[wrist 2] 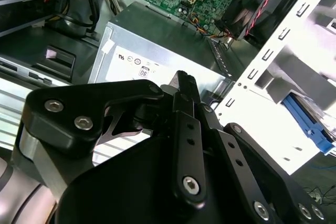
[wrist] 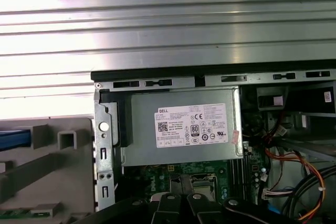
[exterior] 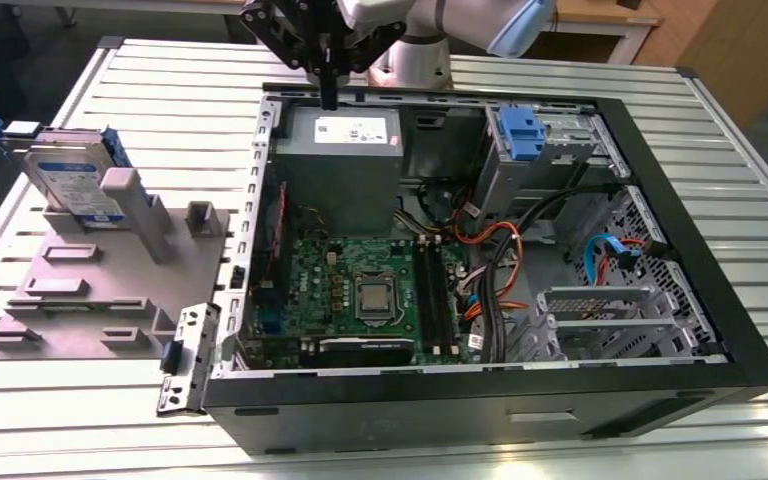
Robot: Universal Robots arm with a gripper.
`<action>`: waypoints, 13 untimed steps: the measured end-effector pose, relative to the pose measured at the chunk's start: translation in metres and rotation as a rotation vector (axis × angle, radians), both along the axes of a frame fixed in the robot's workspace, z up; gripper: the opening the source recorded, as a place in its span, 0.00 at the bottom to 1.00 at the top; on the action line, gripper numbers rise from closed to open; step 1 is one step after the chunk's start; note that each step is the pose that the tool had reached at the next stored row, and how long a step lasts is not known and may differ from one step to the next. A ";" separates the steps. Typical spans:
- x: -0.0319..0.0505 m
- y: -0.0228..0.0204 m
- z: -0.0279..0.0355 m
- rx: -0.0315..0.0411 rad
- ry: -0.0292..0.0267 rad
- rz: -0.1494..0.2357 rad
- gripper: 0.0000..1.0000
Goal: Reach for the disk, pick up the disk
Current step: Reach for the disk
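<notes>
Above the power box point(exterior: 337, 175), the claw point(exterior: 328, 98) hangs pressed together, empty; reaching stage, I judge; the disk point(exterior: 71, 180), well apart, needs it spread.

Exterior high — wrist views over case point(exterior: 424, 400)

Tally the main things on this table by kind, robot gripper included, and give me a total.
disk: 1
grey holder: 1
computer case: 1
power-supply box: 1
blue caddy: 1
motherboard: 1
gripper: 1
Total: 7
</notes>
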State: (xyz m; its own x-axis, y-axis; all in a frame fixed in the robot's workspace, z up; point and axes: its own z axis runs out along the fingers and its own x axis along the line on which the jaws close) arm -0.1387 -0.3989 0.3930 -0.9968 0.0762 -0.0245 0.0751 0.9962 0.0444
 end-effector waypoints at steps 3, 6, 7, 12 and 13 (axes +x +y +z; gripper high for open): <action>-0.0008 0.0000 0.0000 -0.0001 0.0000 0.000 0.11; -0.0012 0.0000 0.0000 -0.0001 0.0001 0.000 0.11; -0.0015 0.0000 0.0000 -0.0001 0.0000 0.000 0.11; -0.0045 0.0000 0.0000 0.0000 0.0000 0.000 0.11; -0.0054 0.0000 0.0000 -0.0001 -0.0001 0.000 0.11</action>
State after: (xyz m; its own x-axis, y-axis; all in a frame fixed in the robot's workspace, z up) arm -0.1441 -0.3990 0.3931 -0.9968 0.0762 -0.0246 0.0750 0.9962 0.0444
